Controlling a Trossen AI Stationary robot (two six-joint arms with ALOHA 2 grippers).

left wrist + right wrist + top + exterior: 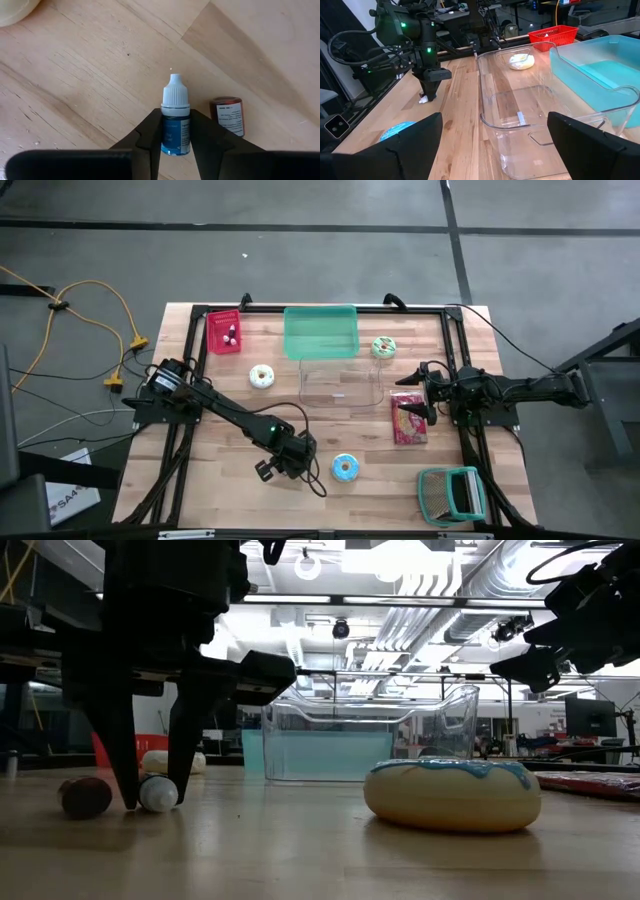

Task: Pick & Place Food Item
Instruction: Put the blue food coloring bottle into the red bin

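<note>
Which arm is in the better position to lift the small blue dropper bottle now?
The left. The left gripper already has its fingers on both sides of the blue dropper bottle lying on the table. The right gripper is open, far off above the red packet.

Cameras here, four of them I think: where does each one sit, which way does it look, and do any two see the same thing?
High view: above, facing straight down; table and both arms show.
Low view: at tabletop height, facing across; left gripper on a small dropper bottle, blue-iced donut nearby.
Left wrist view: on left arm, looking past its fingers, closed on the bottle.
Right wrist view: on right arm, over a clear bin; its open fingers show.
Shared: low and left wrist views both show the bottle.
</note>
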